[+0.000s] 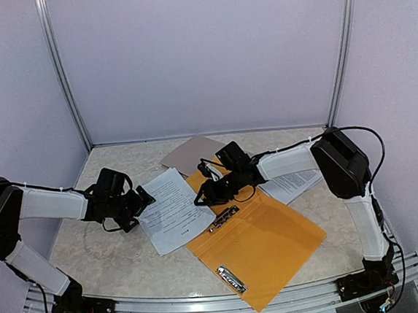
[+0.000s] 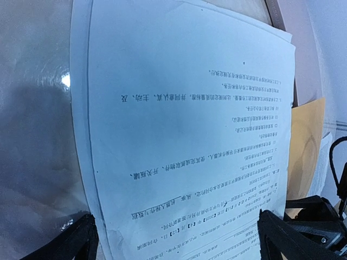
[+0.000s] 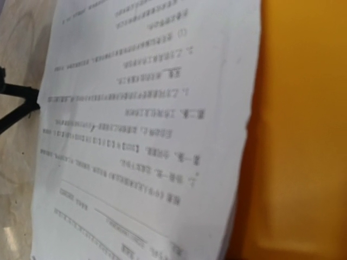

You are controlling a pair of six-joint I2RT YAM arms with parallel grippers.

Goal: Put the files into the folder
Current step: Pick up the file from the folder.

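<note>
Orange flat plastic folder (image 1: 271, 242): position? (Obs. 1)

Lies opened out on the pale marbled tabletop (image 1: 101, 257), right of centre. One metal clip (image 1: 223, 219) at its fold, another (image 1: 231, 279) near its front edge. (Obs. 2)

White printed paper sheets (image 1: 171, 209)? (Obs. 1)

One stack lies left of the folder; in the right wrist view its right edge overlaps the orange. Further sheets (image 1: 293, 183) lie at the folder's far right, partly under the right arm. Grey-brown flat clipboard (image 1: 192, 153) sits behind the folder, toward the back of the tabletop. (Obs. 2)

Left end effector (image 1: 142, 200)? (Obs. 1)

At the stack's left edge, jaws spread wide. Its wrist view shows a fingertip (image 2: 76, 241) on either side of the paper, not closed on anything. (Obs. 2)

Right end effector (image 1: 200, 196)? (Obs. 1)

Over the stack's right edge, where paper meets folder. Fingers are out of its own camera's view, so I cannot tell its opening or whether it grips anything. (Obs. 2)
</note>
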